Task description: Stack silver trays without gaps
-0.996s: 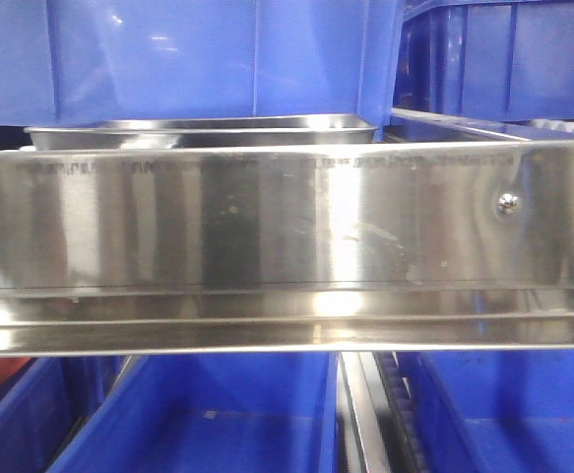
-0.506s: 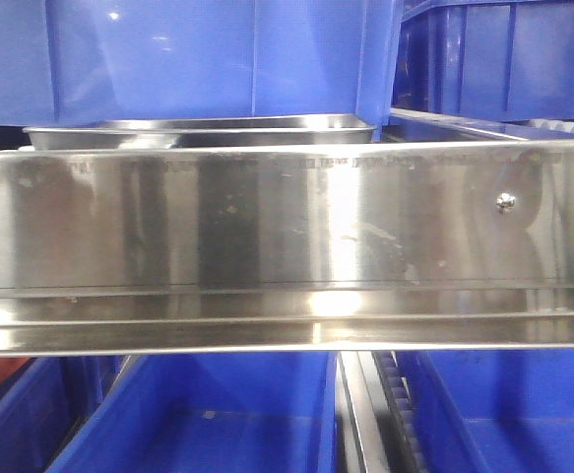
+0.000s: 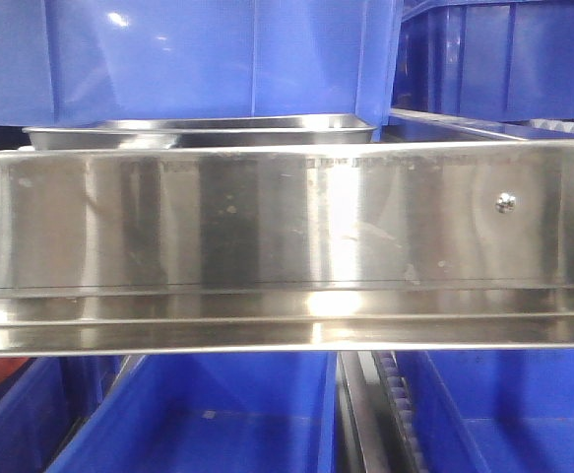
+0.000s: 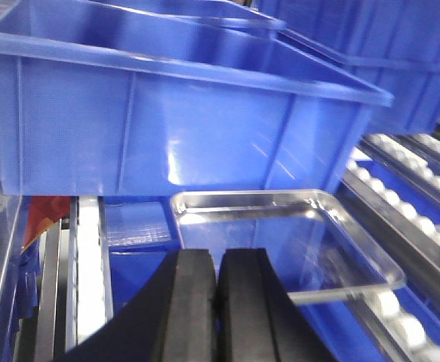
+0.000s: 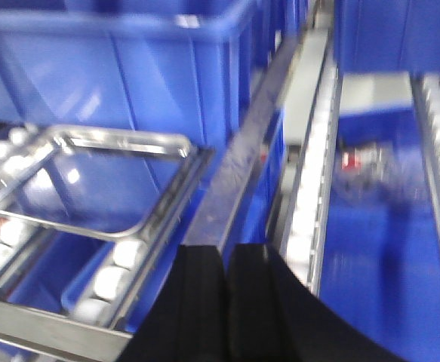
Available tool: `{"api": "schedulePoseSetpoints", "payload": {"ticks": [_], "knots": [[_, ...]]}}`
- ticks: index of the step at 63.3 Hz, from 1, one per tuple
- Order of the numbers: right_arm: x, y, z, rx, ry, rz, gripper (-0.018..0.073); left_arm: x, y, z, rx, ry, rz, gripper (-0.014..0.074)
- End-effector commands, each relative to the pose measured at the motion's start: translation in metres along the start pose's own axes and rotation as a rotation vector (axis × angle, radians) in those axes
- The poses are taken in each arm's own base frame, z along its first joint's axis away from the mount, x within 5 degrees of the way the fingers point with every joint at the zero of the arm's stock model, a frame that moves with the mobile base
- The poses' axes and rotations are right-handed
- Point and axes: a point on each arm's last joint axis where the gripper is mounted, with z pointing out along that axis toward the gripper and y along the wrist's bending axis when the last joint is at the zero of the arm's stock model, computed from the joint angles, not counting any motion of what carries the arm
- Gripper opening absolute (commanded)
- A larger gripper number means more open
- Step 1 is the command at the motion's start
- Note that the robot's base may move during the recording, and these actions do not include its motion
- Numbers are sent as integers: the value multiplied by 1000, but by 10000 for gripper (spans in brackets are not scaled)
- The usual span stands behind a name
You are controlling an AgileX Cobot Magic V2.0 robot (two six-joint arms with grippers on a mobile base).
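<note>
Left wrist view puts the shallow polished stainless-steel tray (image 4: pixel 280 241) on the white-roller conveyor track (image 4: pixel 412 332), just in front of the large blue plastic bin (image 4: pixel 167 128). The left gripper (image 4: pixel 217 260) hangs short of the tray, its black fingers pressed together on nothing. The right gripper (image 5: pixel 226 256) is likewise closed and empty, with the tray off to its left. Only one tray shows. I judge this the reaching stage: next, a gripper must open and take the rim.

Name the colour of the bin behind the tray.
Blue; the bin shows best in left wrist view.
</note>
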Motion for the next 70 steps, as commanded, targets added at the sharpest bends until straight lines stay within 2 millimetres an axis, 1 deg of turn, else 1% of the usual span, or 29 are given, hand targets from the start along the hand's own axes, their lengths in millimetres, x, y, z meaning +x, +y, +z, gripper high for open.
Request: {"api": "schedulePoseSetpoints", "payload": {"ticks": [1,6,10,18,23,29,35,43,47,52,56,60,66,70], "knots": [[-9,-4,18,-2,28,6,-67,-9,-3,12,36,0,-51,-10],[-15,-6,34,-8,47,-8,-67,-16,-3,20,43,9,-67,-10],[-22,-5,43,-25,64,-29,-67,-23,-3,26,44,16,-70,-10],[-37,5,61,-87,107,-42,-67,-32,-5,34,57,67,-76,-10],[-45,12,72,-115,136,-6,-67,-33,-5,43,58,122,-79,-10],[-50,22,94,-118,188,-1,-67,-29,-2,63,50,208,-89,-10],[-50,29,114,-64,244,-6,-67,-22,2,81,42,290,-99,-10],[-44,43,140,22,325,-26,-67,-15,6,102,35,358,-122,-10],[-43,52,151,13,346,-48,-67,-11,8,113,36,393,-141,-10],[-43,60,167,4,357,-32,-67,-4,9,127,36,443,-140,-10],[-43,63,177,4,362,-22,-67,2,9,139,37,484,-135,-10],[-43,64,186,10,380,-22,-67,5,7,147,42,506,-128,-8],[-38,65,199,25,422,-26,-67,3,4,156,54,530,-116,29],[-35,65,208,36,455,-29,-67,-2,-1,160,82,531,-69,83]]}}
